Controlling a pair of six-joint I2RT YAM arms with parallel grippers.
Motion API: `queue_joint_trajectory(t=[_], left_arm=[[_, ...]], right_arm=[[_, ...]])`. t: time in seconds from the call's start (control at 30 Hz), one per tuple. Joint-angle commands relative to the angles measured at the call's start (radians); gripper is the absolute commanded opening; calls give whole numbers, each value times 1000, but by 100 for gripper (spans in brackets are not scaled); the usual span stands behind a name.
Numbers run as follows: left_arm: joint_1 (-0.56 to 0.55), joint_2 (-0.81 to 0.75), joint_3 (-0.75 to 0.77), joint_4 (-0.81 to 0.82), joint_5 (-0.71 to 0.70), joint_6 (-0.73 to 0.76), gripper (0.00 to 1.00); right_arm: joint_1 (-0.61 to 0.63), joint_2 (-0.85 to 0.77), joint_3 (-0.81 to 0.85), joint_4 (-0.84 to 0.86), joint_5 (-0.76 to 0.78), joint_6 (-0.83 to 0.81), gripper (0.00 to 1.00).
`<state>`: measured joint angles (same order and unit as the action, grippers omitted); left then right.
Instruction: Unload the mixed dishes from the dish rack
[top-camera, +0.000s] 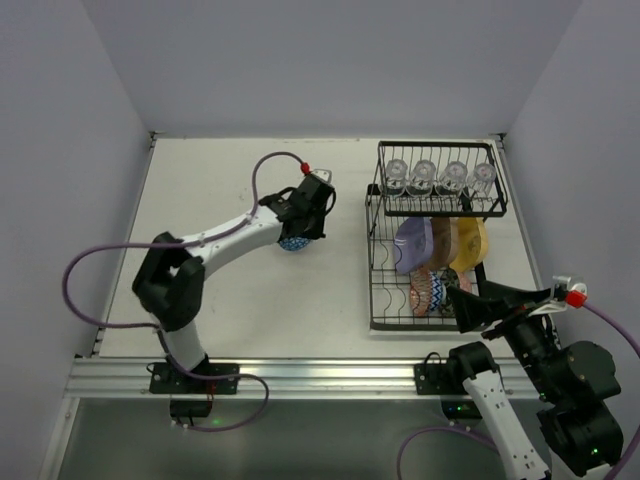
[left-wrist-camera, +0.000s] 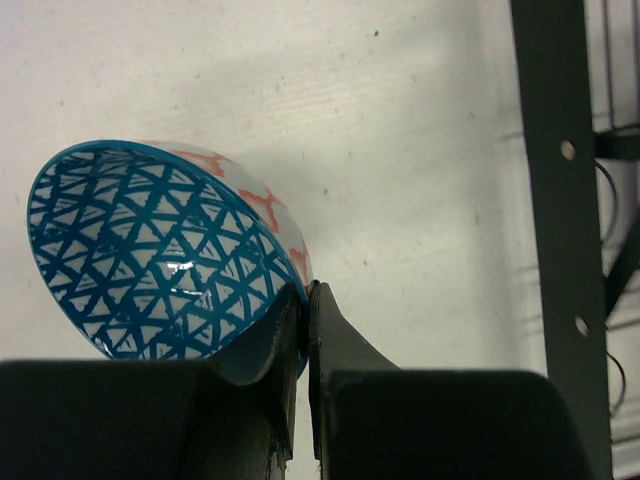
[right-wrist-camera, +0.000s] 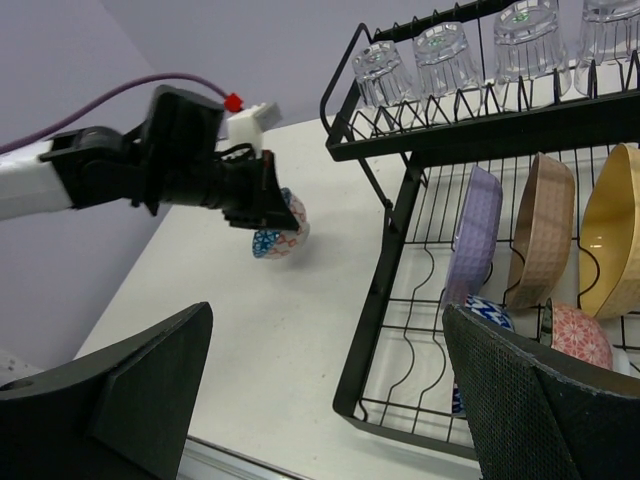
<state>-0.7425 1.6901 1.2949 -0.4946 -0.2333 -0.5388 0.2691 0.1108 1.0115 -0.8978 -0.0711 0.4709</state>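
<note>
Dish rack (top-camera: 371, 270) on right side of table (top-camera: 250, 300), loaded. Lavender bowl (top-camera: 410, 245), brown bowl (top-camera: 440, 238) and yellow bowl (top-camera: 472, 245) stand on edge in a left-to-right row. Patterned bowls (top-camera: 428, 292) sit low in near slots, glasses (top-camera: 440, 177) upside down on far upper shelf. Left claw (left-wrist-camera: 305, 300) pinched shut on rim of blue bowl (left-wrist-camera: 150, 250), held tilted over bare table, left of rack and well apart. Set-down looks next, straight below. Right claw (top-camera: 462, 308) wide open, empty, at rack's near edge. Patterned bowls lie just far of it, so right arm is nearer for next pick.
</note>
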Motion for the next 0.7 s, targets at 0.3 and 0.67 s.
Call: queue_joint_trajectory(t=[0.3,0.67], left_arm=[[91,387,516,-337,-40,184,0],[111,542,658,-427,-50,261,0]], right_arm=[[1,4,12,-20,-19,-43,99],[1,-8,-31,-1,-52,-23,99]])
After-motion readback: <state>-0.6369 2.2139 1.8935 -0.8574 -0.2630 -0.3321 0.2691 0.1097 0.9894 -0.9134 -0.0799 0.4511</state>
